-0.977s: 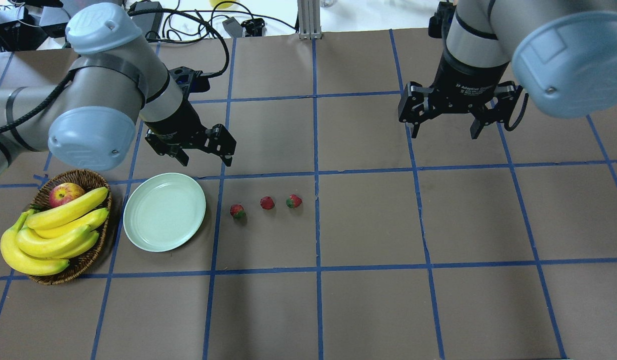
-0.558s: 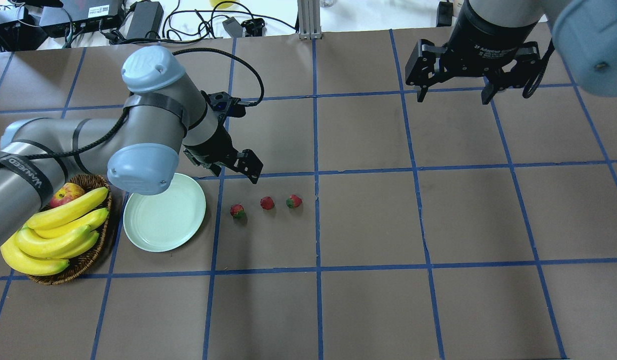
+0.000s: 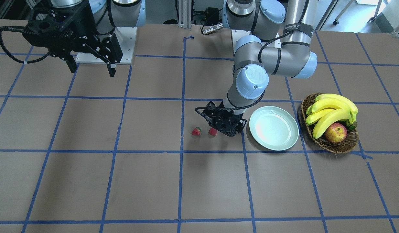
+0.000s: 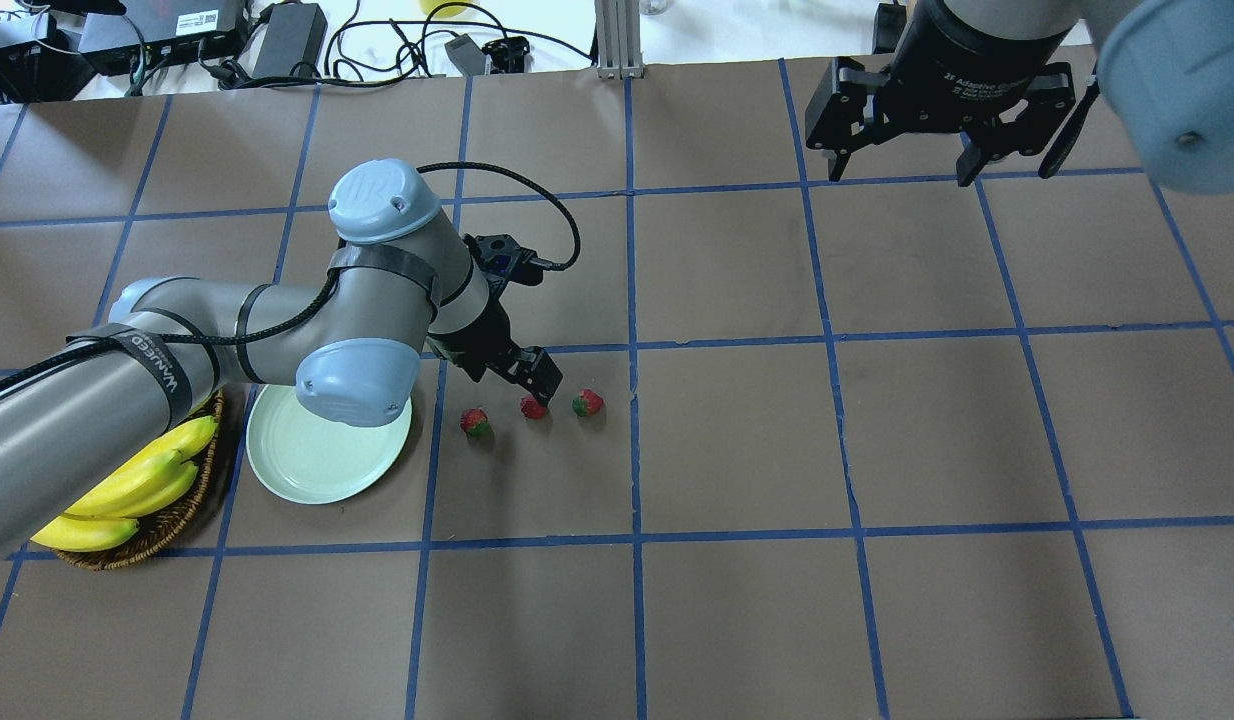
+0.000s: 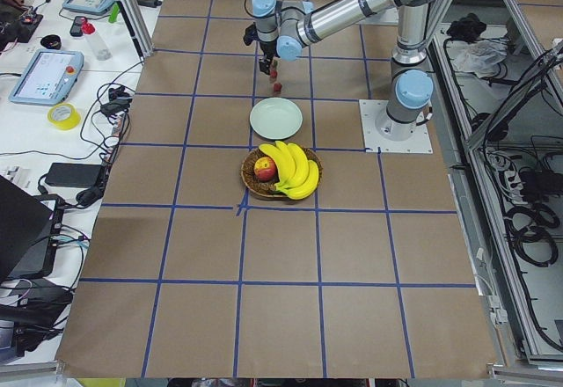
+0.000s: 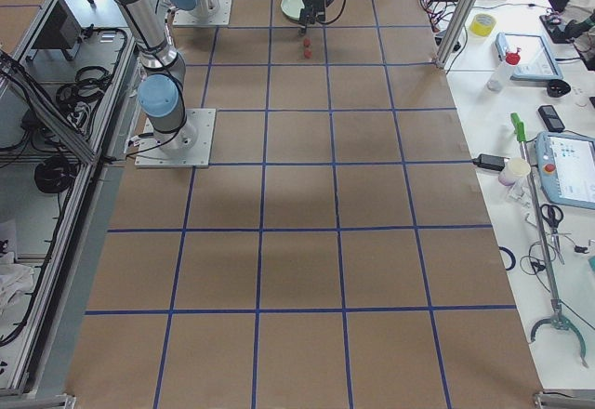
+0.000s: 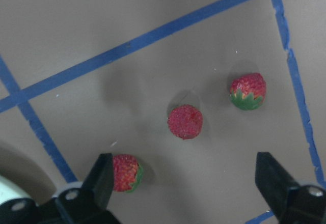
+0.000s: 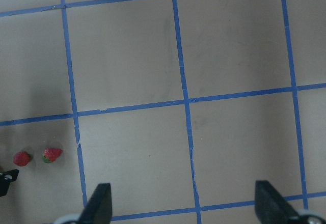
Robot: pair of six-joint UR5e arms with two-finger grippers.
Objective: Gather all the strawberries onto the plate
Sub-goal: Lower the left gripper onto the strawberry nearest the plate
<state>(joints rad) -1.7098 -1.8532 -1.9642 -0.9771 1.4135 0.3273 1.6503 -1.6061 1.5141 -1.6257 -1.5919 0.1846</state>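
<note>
Hovering low over the row of strawberries (image 4: pixel 533 406), your left gripper (image 7: pixel 186 178) has its jaws spread wide and nothing in them. In the wrist view the middle strawberry (image 7: pixel 185 122) sits just ahead of the gap. The near strawberry (image 7: pixel 126 173) is tucked beside 1 finger and the far strawberry (image 7: pixel 248 90) lies off toward the other.

All 3 lie on the brown paper in a line beside the plate (image 4: pixel 317 465), none on it. Your right gripper (image 4: pixel 899 168) hangs well apart from the fruit, also wide open and empty.

Handling, as I judge it: these are light, small and probably soft (or slick, if they're plastic). They could roll or squirt out of a hard pinch. Take each across the broad red body, not the leafy cap, and close gently.

Count: 3 strawberries, 1 plate, 0 collected. Next to the plate there's 1 wicker basket (image 3: pixel 328 146) holding 1 apple (image 3: pixel 336 132) and 1 bunch of bananas (image 3: pixel 332 108).
</note>
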